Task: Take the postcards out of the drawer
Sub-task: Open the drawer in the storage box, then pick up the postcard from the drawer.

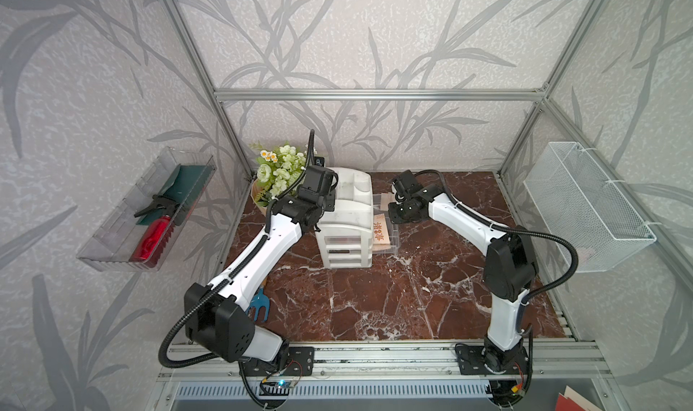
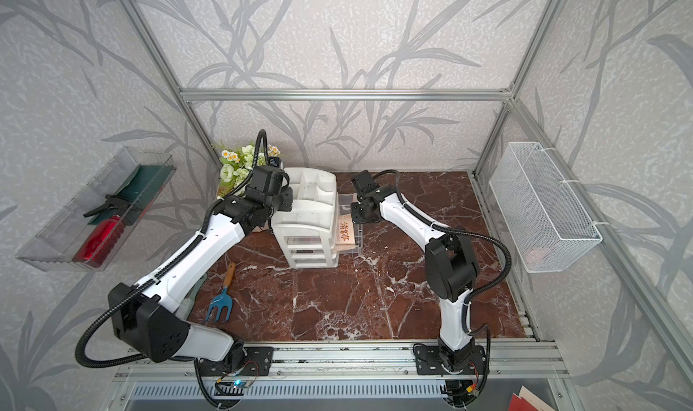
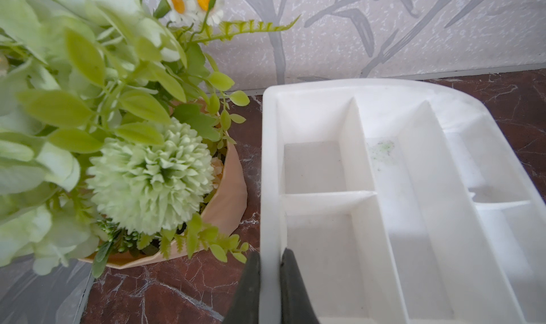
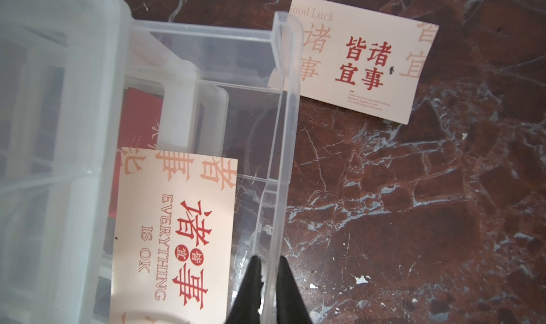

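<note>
The right gripper (image 4: 269, 281) pinches the clear front wall of the drawer (image 4: 277, 160), with one finger on each side. Just beside the inside finger, a beige postcard (image 4: 183, 234) lies in the drawer, partly covering a red postcard (image 4: 141, 115). Farther off, outside the drawer, a second beige postcard (image 4: 360, 59) lies on the table (image 4: 413, 204). The left gripper (image 3: 270, 281) pinches the rim of the white organiser (image 3: 269, 160).
</note>
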